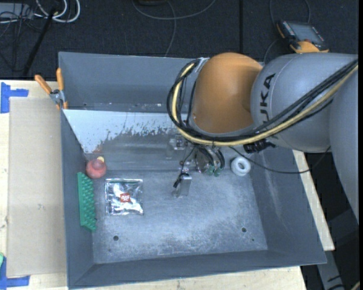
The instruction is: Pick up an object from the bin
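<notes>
My gripper (pixel 180 186) hangs below the arm's wrist over the middle of the bin floor, with nothing visibly in it. A clear plastic bag (pixel 124 197) with a small red and white item inside lies flat a short way to its left. A white ring-shaped roll (pixel 240 165) lies to its right, near the arm. Further left, a small red ball (pixel 96 167) rests against the left wall.
A long green studded strip (pixel 86 200) lies along the bin's left wall, below the red ball. The arm and its orange cover hang over the back right of the bin. Bare floor stretches in front of the gripper toward the near wall.
</notes>
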`<action>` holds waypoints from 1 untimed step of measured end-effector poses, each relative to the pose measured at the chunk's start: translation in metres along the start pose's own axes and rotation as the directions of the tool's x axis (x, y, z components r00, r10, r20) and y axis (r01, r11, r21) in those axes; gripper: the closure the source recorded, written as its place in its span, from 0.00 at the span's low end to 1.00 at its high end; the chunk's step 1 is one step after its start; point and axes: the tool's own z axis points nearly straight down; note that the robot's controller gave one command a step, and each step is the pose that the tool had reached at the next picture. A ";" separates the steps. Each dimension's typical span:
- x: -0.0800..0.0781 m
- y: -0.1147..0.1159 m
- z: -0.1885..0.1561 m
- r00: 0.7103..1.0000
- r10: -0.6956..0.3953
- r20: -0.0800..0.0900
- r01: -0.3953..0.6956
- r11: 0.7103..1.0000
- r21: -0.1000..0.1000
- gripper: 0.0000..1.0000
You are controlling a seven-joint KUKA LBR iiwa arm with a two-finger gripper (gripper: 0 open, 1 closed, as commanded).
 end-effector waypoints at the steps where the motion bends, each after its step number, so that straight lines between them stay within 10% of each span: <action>1: -0.023 0.062 0.109 0.869 -0.495 -0.003 0.495 0.869 -0.001 0.00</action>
